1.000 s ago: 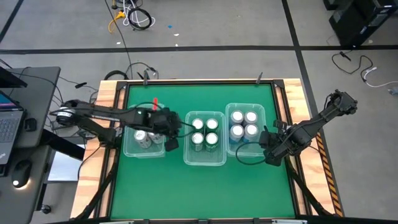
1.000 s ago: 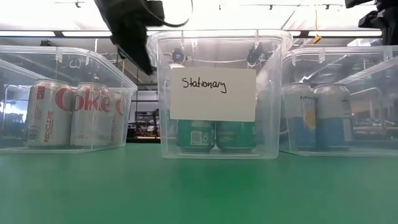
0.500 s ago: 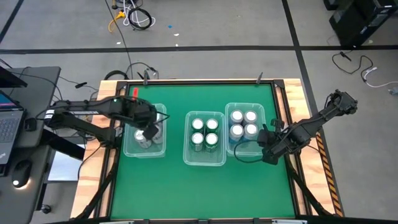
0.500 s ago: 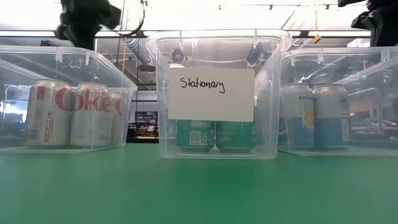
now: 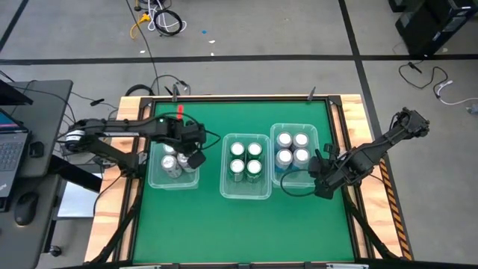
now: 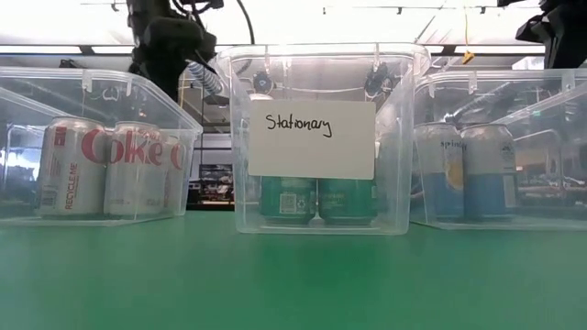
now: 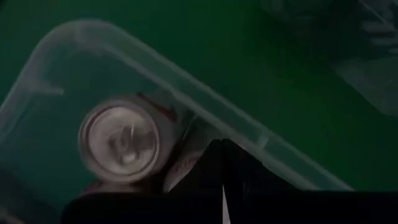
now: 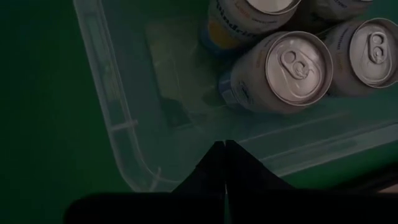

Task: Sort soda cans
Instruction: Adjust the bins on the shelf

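The soda cans are sorted into three clear bins on the green table (image 5: 239, 224): silver Coke cans (image 6: 108, 167) in the left bin (image 5: 155, 181), green cans (image 5: 246, 158) in the middle bin (image 5: 246, 193) with its "Stationary" label (image 6: 313, 138), blue-and-white cans (image 5: 293, 148) in the right bin (image 5: 293, 181). The left gripper (image 5: 193, 155) hangs over the left bin's inner edge, fingers pressed together and empty. The right gripper (image 5: 323, 187) sits at the right bin's near corner, fingers likewise together.

Floor (image 5: 246, 30): grey, crossed by dark lines.
Cables (image 5: 158, 19): coiled near far edge.
Desk (image 5: 33, 134): dark, beside table, with laptop (image 5: 9, 146).
Ceiling lights (image 6: 367, 11): bright.
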You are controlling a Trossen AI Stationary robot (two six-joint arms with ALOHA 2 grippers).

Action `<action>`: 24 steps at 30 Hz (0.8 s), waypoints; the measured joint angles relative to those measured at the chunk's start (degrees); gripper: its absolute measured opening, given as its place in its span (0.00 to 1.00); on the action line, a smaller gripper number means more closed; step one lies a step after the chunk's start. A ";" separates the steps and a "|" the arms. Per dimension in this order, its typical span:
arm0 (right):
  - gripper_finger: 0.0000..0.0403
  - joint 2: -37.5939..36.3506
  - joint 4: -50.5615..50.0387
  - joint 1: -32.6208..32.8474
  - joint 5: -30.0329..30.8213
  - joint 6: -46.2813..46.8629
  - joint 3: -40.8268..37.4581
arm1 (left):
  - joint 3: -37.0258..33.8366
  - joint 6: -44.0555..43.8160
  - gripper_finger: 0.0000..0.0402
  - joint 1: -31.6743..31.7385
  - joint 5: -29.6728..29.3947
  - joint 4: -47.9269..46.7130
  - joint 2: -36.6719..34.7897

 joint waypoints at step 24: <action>0.00 -0.04 -0.72 0.04 2.11 -1.48 0.07 | -0.02 6.11 0.00 0.22 6.63 21.96 2.37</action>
